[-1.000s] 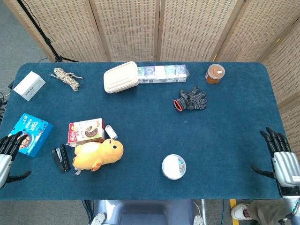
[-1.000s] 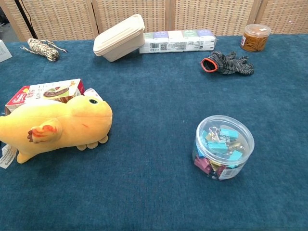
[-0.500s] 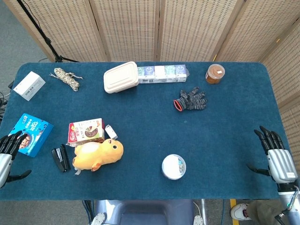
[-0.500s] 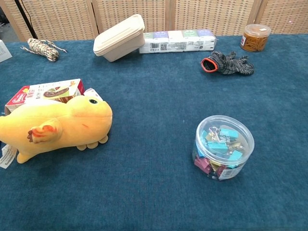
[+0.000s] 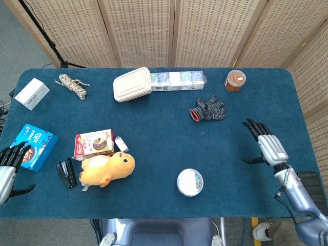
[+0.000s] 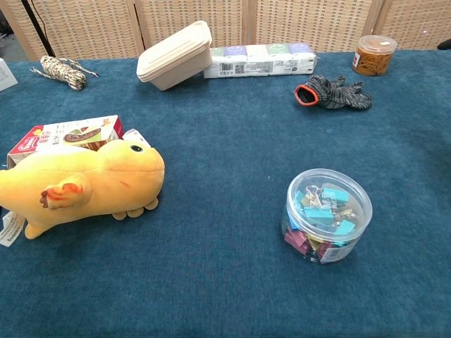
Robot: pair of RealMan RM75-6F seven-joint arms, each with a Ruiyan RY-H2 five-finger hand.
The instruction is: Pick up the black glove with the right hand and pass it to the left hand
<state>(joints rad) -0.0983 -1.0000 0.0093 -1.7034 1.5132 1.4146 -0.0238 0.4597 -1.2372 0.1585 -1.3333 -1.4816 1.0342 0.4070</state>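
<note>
Right hand [image 5: 265,144], displaced inward from the lower-right edge, is shown empty with fingers spread, right of centre. Black glove [image 5: 208,109] is seen upper centre-right, untouched. Left hand [image 5: 8,165], lower left, is empty, fingers apart.

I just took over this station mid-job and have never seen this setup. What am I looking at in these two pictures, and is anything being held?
It is a two-armed robot with finger hands at a blue table. The head view looks straight down; the chest view looks low across the table from the robot's front. The right hand is over the table, fingers apart, holding nothing, clear of the black glove. The left hand waits at the table's edge, also holding nothing. Also on the table: a yellow plush toy, a clear tub of binder clips, a lidded food container and a jar of rubber bands.
</note>
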